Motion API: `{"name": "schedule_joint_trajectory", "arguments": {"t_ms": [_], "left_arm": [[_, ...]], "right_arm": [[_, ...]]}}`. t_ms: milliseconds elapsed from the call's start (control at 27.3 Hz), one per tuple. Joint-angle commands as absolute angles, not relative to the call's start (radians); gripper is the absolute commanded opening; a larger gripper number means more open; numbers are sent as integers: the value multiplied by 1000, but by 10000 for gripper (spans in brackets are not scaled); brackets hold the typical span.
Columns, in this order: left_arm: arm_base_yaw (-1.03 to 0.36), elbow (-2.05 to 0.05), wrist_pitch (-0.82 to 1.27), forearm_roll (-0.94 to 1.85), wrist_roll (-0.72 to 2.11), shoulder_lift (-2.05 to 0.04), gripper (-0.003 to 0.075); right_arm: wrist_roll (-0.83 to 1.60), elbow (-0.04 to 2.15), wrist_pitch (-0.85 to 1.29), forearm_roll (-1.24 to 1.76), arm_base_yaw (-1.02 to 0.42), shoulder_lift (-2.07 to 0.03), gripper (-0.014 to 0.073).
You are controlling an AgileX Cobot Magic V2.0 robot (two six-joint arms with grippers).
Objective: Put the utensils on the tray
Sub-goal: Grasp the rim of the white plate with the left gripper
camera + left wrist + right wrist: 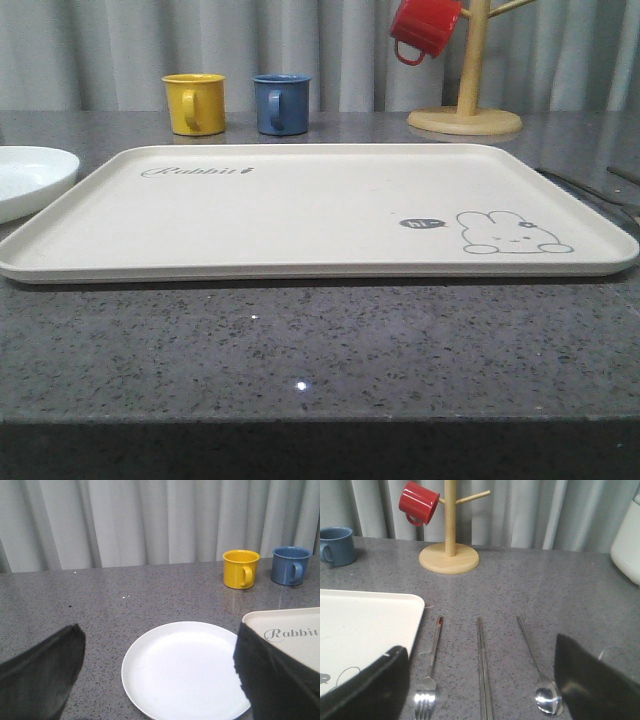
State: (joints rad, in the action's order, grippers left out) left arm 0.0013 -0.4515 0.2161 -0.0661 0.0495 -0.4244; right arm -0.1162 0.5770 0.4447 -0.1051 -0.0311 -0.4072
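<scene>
The cream tray (300,215) lies in the middle of the grey table, bare apart from its rabbit drawing. The white plate (25,180) sits just left of the tray. In the left wrist view the plate (182,672) lies below my left gripper (160,680), which is open with nothing between its fingers (40,675). In the right wrist view the fork (431,670), chopsticks (484,672) and spoon (540,675) lie side by side on the table beside the tray's edge (395,620). My right gripper (480,690) hangs open above them, holding nothing.
A yellow mug (195,103) and a blue mug (281,103) stand behind the tray. A wooden mug tree (466,110) with a red mug (423,27) hanging on it stands at the back right. A white container (627,540) sits at the far right.
</scene>
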Motion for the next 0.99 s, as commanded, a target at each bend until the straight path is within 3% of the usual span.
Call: {"name": "schedule_joint_trajectory", "arguments": {"t_ms": [0, 147, 476, 660, 953], "left_arm": [[0, -484, 161, -55, 39, -486, 599], [-45, -562, 239, -55, 73, -646, 599], [-224, -906, 657, -92, 204, -1100, 588], [-254, -1096, 920, -88, 232, -1339, 467], [-256, -1194, 1005, -84, 232, -1527, 327]], "right_arm": [[-110, 607, 373, -123, -25, -418, 623], [-110, 607, 373, -123, -25, -418, 623], [-110, 607, 374, -123, -25, -418, 623], [-110, 607, 374, -123, -25, -418, 623], [-110, 607, 374, -123, -25, -418, 623]]}}
